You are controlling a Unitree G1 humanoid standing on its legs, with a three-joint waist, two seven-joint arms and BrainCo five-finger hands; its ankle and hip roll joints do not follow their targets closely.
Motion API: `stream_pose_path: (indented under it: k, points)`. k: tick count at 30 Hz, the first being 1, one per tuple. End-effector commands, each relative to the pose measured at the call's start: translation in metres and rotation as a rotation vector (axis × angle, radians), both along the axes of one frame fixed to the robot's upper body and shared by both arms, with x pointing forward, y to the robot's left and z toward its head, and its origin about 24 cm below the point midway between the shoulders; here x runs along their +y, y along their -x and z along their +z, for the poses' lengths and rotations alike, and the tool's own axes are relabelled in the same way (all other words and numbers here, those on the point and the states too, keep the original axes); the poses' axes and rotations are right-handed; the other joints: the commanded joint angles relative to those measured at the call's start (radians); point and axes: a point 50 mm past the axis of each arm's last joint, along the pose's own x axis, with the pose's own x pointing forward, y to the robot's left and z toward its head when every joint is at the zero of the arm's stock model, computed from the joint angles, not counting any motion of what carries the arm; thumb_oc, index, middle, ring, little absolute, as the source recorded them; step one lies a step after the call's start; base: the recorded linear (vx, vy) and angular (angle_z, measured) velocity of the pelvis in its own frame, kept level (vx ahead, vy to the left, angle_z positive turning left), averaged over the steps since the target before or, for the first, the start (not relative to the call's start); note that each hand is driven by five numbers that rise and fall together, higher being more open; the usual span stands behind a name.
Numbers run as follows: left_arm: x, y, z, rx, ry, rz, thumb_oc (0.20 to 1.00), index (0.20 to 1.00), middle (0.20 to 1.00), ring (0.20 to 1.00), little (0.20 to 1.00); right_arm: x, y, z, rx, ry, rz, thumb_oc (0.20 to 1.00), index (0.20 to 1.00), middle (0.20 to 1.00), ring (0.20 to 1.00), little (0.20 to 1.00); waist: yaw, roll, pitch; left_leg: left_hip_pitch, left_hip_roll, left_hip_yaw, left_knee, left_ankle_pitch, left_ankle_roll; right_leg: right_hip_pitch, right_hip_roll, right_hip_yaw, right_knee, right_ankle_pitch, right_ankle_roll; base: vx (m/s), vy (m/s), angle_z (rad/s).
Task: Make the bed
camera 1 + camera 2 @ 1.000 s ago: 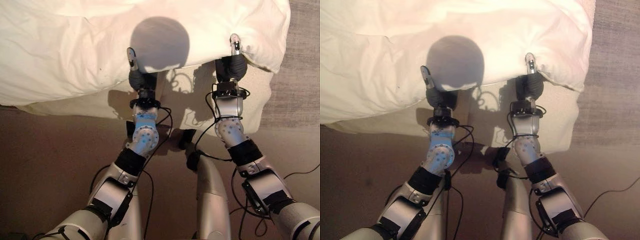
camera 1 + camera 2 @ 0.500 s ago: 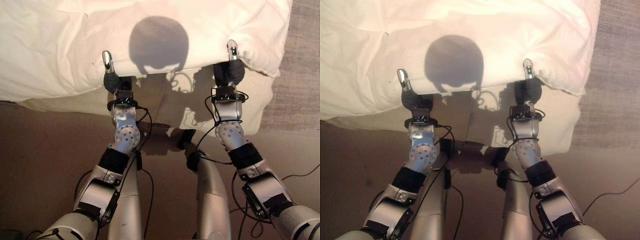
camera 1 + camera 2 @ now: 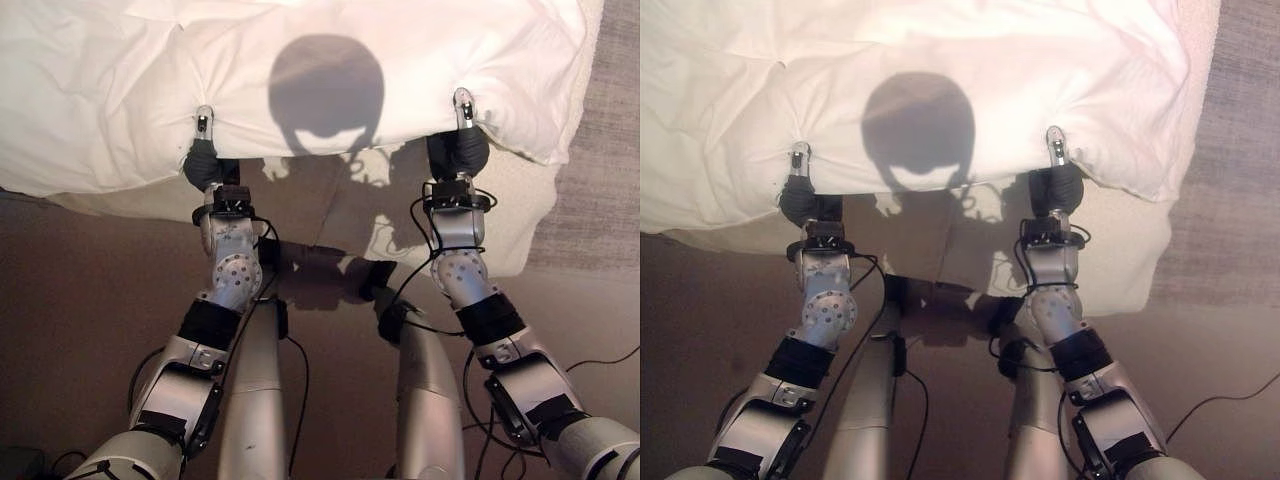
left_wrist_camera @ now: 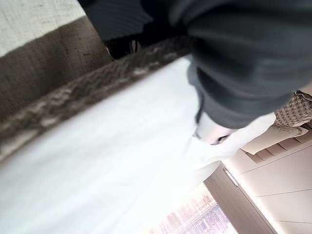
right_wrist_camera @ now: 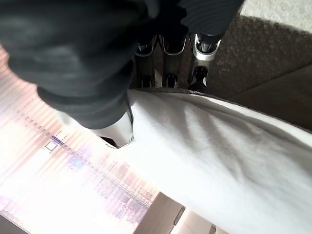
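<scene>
silver-grey arms, dark ribbed wrist covers, seemingly black bands.

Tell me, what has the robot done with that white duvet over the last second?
The left robot hand slid outward to the robot's left along the near edge of the white duvet, widening the gap between the hands. The right robot hand stayed where it was, pinching the same edge near the duvet's corner. The right keeps hold of the duvet; the left is only now closing on it.
</scene>
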Motion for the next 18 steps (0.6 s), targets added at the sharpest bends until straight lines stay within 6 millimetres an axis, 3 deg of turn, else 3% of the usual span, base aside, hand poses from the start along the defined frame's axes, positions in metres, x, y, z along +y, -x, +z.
stream_pose_path:
  k: [1, 10, 18]
  points:
    - [0.066, 0.020, 0.014, -0.097, 0.046, 0.278, 0.200, 0.200, 0.200, 0.200, 0.200, -0.054, 0.024, 0.013, -0.142, -0.079, -0.170, 0.200, 0.200, 0.200, 0.200, 0.200, 0.004, 0.020, -0.078, -0.012, -0.014, 0.004, 0.066, -0.118, 0.047, -0.031, -0.012, 0.084, -0.045, 0.099, 0.139, 0.00, 0.000, 0.00]
    - [0.069, 0.024, 0.013, -0.096, -0.013, 0.299, 0.200, 0.200, 0.200, 0.200, 0.200, -0.058, 0.025, 0.011, -0.136, -0.057, -0.195, 0.200, 0.200, 0.200, 0.200, 0.200, 0.004, 0.019, -0.078, -0.006, -0.020, 0.010, 0.056, -0.115, 0.051, -0.019, -0.012, 0.083, -0.086, 0.128, 0.146, 0.00, 0.008, 0.00]
    - [0.085, 0.041, 0.012, -0.132, -0.051, 0.354, 0.200, 0.200, 0.200, 0.200, 0.200, -0.082, 0.036, -0.001, -0.101, -0.049, -0.294, 0.200, 0.200, 0.200, 0.200, 0.200, -0.002, 0.049, -0.079, 0.046, -0.093, 0.057, 0.096, -0.165, 0.092, 0.030, -0.063, 0.149, -0.116, 0.201, 0.181, -0.01, 0.137, 0.01]
